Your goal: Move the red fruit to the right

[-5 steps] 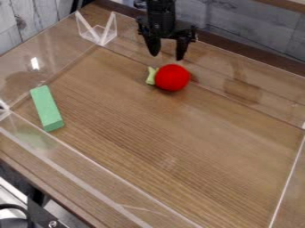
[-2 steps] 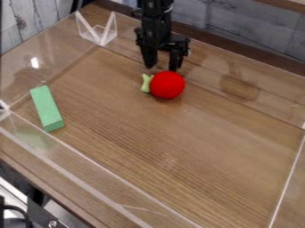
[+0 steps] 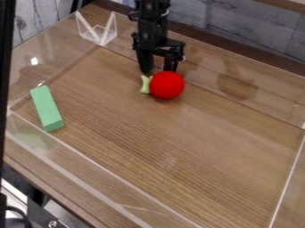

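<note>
The red fruit [image 3: 168, 85] is a small matte red ball with a pale green leafy stem on its left side. It lies on the wooden table [image 3: 179, 142], back centre. My black gripper [image 3: 158, 65] hangs straight down just behind and above the fruit. Its fingers [image 3: 144, 62] stand apart and hold nothing, with the tips close to the fruit's top and no clear touch.
A flat green rectangular block [image 3: 46, 107] lies at the left. Clear acrylic walls [image 3: 48, 40] ring the table, with a clear bracket [image 3: 95, 29] at the back left corner. The front edge drops off at the lower left.
The fruit has shifted a little to the left and nearer since a second ago. The gripper followed leftward and its fingers have narrowed somewhat.
</note>
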You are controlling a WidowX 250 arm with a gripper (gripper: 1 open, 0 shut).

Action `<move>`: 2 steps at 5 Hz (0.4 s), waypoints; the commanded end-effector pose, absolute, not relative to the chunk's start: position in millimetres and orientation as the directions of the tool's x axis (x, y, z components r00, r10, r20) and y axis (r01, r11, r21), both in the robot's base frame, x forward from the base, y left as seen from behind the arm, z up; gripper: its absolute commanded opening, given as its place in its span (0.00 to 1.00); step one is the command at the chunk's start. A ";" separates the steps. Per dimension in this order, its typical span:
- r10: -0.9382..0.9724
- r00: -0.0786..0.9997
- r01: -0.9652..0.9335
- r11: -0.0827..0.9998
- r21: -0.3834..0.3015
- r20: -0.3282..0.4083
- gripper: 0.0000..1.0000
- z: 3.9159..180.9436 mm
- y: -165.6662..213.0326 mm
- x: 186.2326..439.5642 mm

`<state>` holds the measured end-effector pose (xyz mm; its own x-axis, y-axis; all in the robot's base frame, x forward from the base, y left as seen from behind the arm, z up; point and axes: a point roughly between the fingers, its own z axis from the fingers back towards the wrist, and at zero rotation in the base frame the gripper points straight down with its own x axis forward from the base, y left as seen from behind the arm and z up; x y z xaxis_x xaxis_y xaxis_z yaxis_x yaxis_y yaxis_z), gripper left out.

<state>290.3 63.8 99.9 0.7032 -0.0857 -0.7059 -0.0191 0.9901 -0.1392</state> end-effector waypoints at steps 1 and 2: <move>-0.056 0.751 -0.037 0.991 -0.126 -0.658 0.00 116.8 69.7 283.9; -0.060 0.751 -0.032 0.991 -0.127 -0.658 0.00 120.5 77.8 282.5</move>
